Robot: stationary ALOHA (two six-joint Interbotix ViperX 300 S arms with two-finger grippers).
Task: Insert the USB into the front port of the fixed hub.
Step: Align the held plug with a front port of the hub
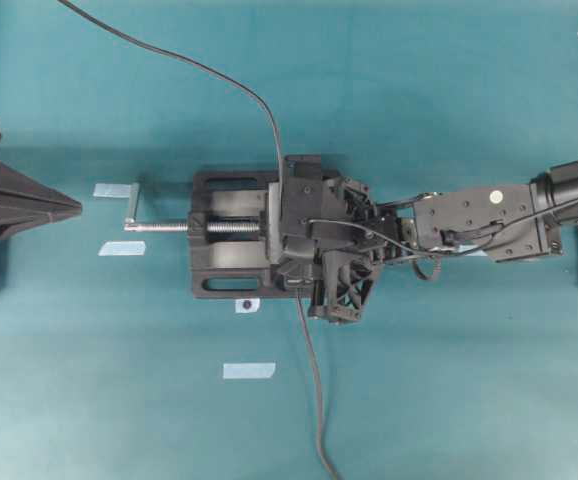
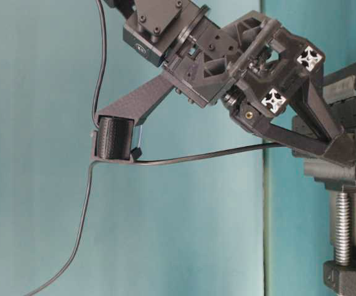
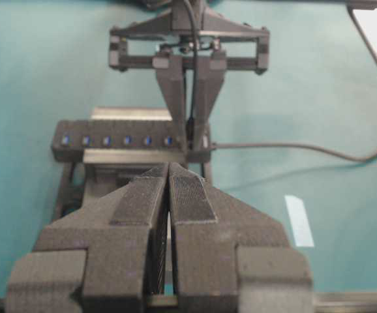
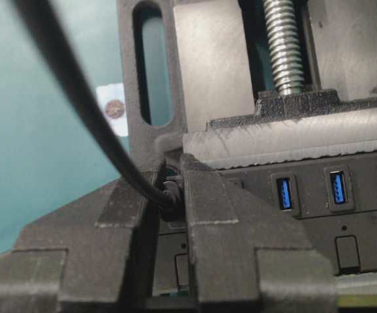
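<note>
The fixed hub [image 3: 117, 140] is a black bar with a row of blue slots [image 4: 337, 189], clamped in the vise. My right gripper [image 4: 170, 171] is shut on the USB [image 4: 171, 194], a small black plug, at the hub's end on the left of the right wrist view. The fingers hide whether the plug sits in a slot. Its thin black cable [image 4: 77, 91] rises up and to the left. Overhead, the right gripper [image 1: 314, 250] covers the vise's right side. My left gripper [image 3: 167, 168] is shut and empty, well short of the hub.
The black vise [image 1: 219, 250] stands mid-table, with its silver screw [image 1: 234, 228] and crank [image 1: 134, 208] pointing left. A black cable [image 1: 314, 400] trails to the front edge and another [image 1: 169, 55] runs to the back. Tape strips [image 1: 248, 370] lie on the teal mat.
</note>
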